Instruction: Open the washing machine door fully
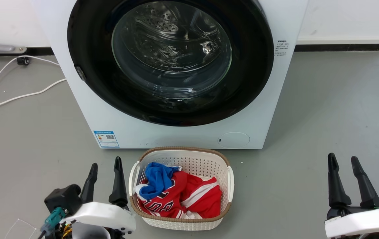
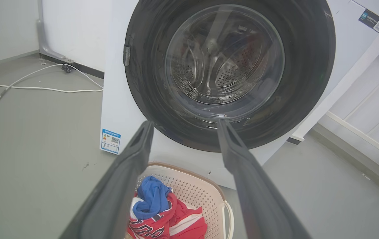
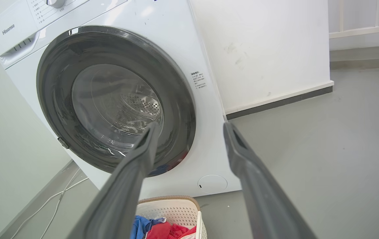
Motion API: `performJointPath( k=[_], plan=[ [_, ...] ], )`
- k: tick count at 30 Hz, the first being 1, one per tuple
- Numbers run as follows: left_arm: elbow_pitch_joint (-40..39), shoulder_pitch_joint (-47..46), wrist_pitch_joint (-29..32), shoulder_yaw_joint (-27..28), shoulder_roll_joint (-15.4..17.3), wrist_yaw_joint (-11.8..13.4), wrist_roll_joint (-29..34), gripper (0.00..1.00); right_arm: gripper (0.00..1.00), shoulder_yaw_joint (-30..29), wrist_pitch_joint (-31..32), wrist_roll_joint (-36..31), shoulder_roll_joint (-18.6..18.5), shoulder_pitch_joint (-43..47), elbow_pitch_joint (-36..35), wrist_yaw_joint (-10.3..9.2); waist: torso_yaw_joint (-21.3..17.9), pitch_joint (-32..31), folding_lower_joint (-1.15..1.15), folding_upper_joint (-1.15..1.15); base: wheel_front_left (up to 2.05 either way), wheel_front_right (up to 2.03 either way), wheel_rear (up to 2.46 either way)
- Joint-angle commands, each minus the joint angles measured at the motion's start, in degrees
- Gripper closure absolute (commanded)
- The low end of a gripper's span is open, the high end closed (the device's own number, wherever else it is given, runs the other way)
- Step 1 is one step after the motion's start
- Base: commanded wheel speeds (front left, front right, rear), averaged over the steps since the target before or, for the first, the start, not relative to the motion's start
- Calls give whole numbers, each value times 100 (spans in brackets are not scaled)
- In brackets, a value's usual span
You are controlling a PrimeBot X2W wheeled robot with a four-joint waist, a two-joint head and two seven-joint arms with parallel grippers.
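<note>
Door closed: the washing machine door (image 1: 86,49) lies flat against the front of the washing machine (image 1: 76,109), its domed glass facing straight out at me; being round, it has no long axis; a small catch (image 1: 80,73) sits on the left of its black rim in my head view; through the glass I see the perforated steel drum (image 1: 162,25). The washer stands on the grey floor (image 1: 325,109) with its back to the white wall (image 1: 345,16); low on its front are a blue label (image 1: 106,138) at the left corner and a round cap (image 1: 233,139) toward the right. A white laundry basket (image 1: 181,156) sits just before it, holding a red jersey (image 1: 192,196) and a blue garment (image 1: 157,179). My left claw (image 1: 105,162) hangs beside the basket's left side, fingers spread, holding nothing; my right claw (image 1: 343,157) is well apart to the right, likewise spread and empty; neither touches the door. A white cable (image 1: 20,96) trails across the floor at the left.
</note>
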Motion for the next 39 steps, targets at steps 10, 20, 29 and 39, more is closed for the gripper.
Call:
performJointPath(
  k=[10,20,29,39],
  plan=[
    [-170,96,-184,-165,76,61,610,0,0,0,-186,-432,3,127,-226,13,14,-17,0,0,0,0,0],
    [-174,185,-318,-230,25,45,1130,0,0,8,-316,-778,6,251,-339,13,5,-27,0,0,0,0,0],
    [-158,257,-432,-205,-66,-14,1540,0,0,19,-421,-1043,9,334,-414,14,16,-31,0,0,0,0,0],
    [-128,352,-542,-114,-157,-119,1965,0,0,17,-537,-1312,12,437,-503,14,11,-31,0,0,0,0,0]
  ],
)
